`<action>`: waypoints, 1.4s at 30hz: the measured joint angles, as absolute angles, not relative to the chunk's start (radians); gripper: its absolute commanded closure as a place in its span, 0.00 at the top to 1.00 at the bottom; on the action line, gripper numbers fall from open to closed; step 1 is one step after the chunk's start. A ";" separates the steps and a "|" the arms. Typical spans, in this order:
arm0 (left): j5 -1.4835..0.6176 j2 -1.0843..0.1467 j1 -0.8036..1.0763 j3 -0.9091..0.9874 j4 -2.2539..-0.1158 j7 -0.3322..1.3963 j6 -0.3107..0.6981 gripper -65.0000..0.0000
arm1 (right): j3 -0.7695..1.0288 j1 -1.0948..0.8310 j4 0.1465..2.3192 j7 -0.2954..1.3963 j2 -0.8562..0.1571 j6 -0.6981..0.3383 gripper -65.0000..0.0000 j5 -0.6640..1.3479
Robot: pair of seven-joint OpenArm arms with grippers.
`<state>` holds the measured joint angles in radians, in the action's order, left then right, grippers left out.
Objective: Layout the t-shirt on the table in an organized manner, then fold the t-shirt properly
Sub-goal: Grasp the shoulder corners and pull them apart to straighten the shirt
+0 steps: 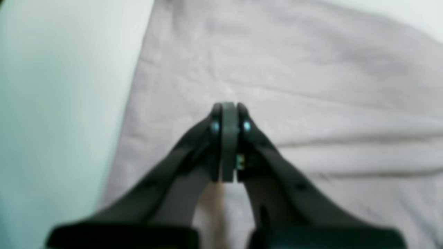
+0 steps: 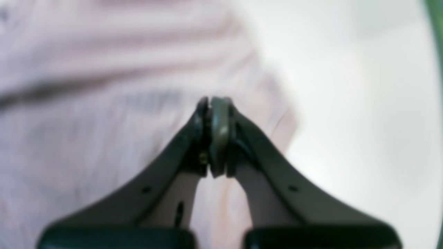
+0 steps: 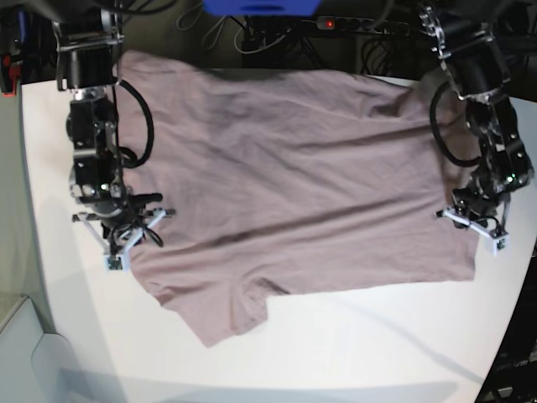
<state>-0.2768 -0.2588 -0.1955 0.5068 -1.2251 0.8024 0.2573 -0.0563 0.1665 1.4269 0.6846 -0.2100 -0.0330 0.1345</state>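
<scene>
The dusty-pink t-shirt (image 3: pixel 285 193) lies spread out over the white table (image 3: pixel 352 344), a sleeve pointing toward the front left. My left gripper (image 3: pixel 471 220) is at the shirt's right edge. In the left wrist view its fingers (image 1: pixel 227 107) are shut over wrinkled cloth (image 1: pixel 311 86), with bare table (image 1: pixel 52 103) beside it. My right gripper (image 3: pixel 126 237) is at the shirt's left edge, near the sleeve. The right wrist view is blurred; there the gripper (image 2: pixel 214 102) is shut above the shirt's edge (image 2: pixel 86 103), beside bare table (image 2: pixel 363 121). No cloth shows between either pair of pads.
Behind the table's far edge are dark cables, a power strip with a red light (image 3: pixel 329 23) and a blue object (image 3: pixel 260 7). The table's left edge (image 3: pixel 29 210) curves down toward the floor.
</scene>
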 measured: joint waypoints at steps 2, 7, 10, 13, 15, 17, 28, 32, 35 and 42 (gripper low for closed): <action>-0.288 -0.266 -0.245 0.502 -1.129 0.776 0.262 0.01 | -0.054 0.137 1.438 0.673 -0.210 -0.030 0.00 0.135; -0.279 -0.285 -0.348 0.506 -0.913 0.715 0.252 0.01 | -0.053 0.060 1.506 0.678 -0.213 -0.032 0.00 0.133; -0.220 -0.279 -0.398 0.506 -0.805 0.626 0.260 0.01 | -0.052 0.022 1.575 0.683 -0.218 -0.031 0.00 0.129; -0.095 -0.276 -0.476 0.506 -0.668 0.490 0.256 0.01 | -0.052 -0.012 1.639 0.678 -0.219 -0.030 0.00 0.130; -0.040 -0.275 -0.525 0.507 -0.570 0.383 0.255 0.01 | -0.052 -0.041 1.670 0.679 -0.219 -0.030 0.00 0.128; 0.001 -0.278 -0.563 0.507 -0.497 0.310 0.255 0.01 | -0.053 -0.076 1.692 0.681 -0.219 -0.030 0.00 0.130; 0.047 -0.302 -0.718 0.516 -0.490 0.463 0.251 0.00 | -0.016 -0.159 1.705 0.687 -0.218 -0.031 0.00 0.129; -0.088 -0.288 -0.619 0.514 -0.787 0.756 0.257 0.00 | -0.019 -0.155 1.703 0.686 -0.216 -0.031 0.00 0.128; -0.178 -0.286 -0.450 0.513 -1.049 0.960 0.252 0.00 | -0.017 -0.140 1.667 0.682 -0.219 -0.031 0.00 0.128; -0.222 -0.187 -0.115 0.513 -1.386 1.015 0.256 0.00 | -0.022 -0.044 1.485 0.648 -0.211 -0.031 0.00 0.136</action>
